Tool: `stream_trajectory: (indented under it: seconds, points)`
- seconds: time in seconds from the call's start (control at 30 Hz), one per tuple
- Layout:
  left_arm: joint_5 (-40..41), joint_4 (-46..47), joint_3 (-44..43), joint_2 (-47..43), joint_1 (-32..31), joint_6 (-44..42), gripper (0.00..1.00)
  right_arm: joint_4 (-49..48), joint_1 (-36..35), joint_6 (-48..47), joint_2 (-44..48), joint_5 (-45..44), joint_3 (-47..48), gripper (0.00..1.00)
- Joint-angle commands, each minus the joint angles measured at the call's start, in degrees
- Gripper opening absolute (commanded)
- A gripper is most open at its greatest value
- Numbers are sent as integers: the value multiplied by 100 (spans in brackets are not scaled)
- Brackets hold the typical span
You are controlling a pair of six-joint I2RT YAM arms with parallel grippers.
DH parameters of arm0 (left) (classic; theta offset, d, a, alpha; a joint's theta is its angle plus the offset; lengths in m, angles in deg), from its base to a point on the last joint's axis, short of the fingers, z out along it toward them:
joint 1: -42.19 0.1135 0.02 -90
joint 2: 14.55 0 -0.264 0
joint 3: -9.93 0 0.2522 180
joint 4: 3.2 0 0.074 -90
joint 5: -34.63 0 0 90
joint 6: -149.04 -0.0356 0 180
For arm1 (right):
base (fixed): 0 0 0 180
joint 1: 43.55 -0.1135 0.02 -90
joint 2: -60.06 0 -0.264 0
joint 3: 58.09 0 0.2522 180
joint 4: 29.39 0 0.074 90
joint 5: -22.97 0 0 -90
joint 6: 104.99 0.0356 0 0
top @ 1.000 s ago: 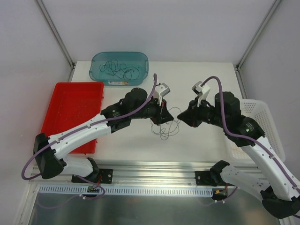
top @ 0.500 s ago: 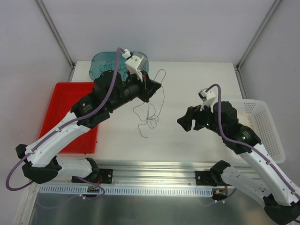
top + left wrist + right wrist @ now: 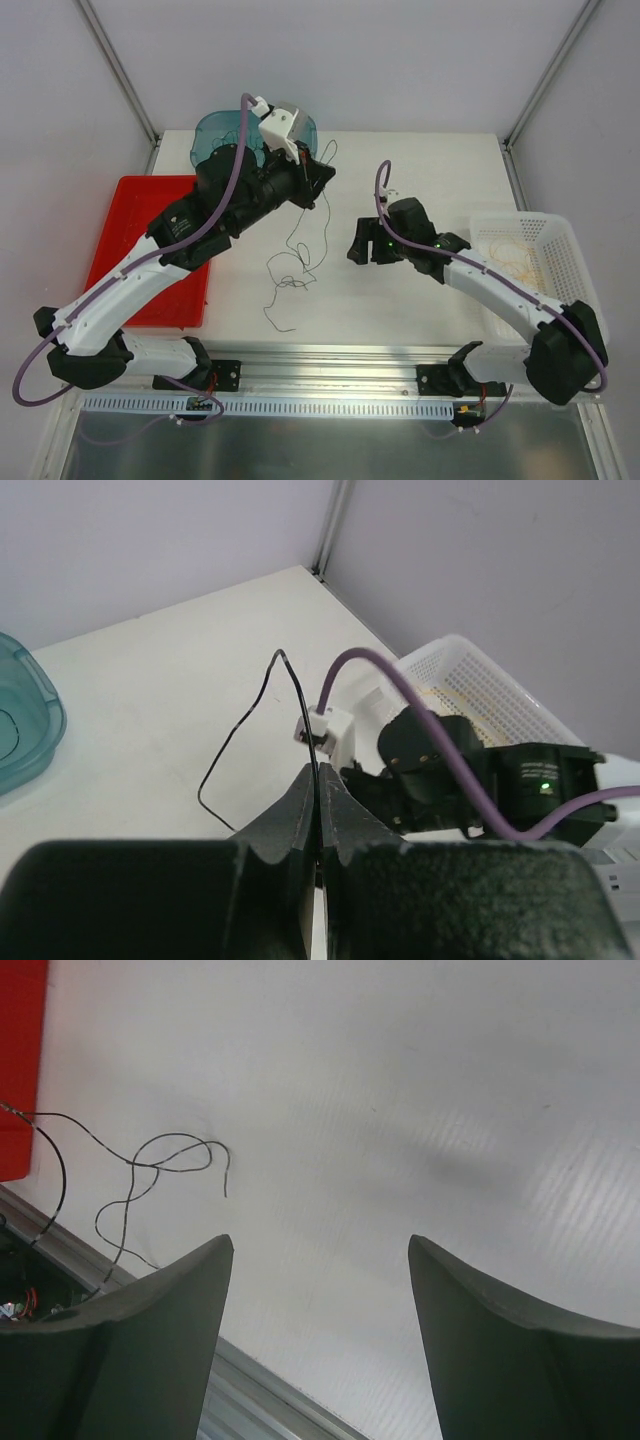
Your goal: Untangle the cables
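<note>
The left gripper (image 3: 320, 180), raised over the far left part of the white table (image 3: 430, 170) beside a teal tub (image 3: 212, 140), is clenched on a thin dark cable (image 3: 286, 283). The cable hangs down and curls loosely on the table, right of the red tray (image 3: 140, 220). The right gripper (image 3: 357, 246) hovers just right of the cable, jaws spread, grasping nothing. Yellow-orange cables (image 3: 508, 262) lie in the white basket (image 3: 520, 218) at the right.

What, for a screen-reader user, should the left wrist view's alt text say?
The shut left tool pinches a thin black cable looping over a white table. Behind sit the right arm and a white basket; a teal bin shows at the edge.
</note>
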Motion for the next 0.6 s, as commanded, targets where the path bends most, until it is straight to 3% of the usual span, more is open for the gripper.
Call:
stream_trajectory:
  seconds: [0.0, 0.1, 0.57]
  points:
    - [441, 17, -301, -53, 1, -47, 0, -1049, -57, 238, -365, 800, -125, 74]
    - [670, 17, -380, -106, 1, -20, 0, -1533, -146, 246, -629, 1249, -283, 74]
    - [539, 17, -688, -133, 1, 103, 0, -2256, -295, 896, -1578, 1487, -301, 74]
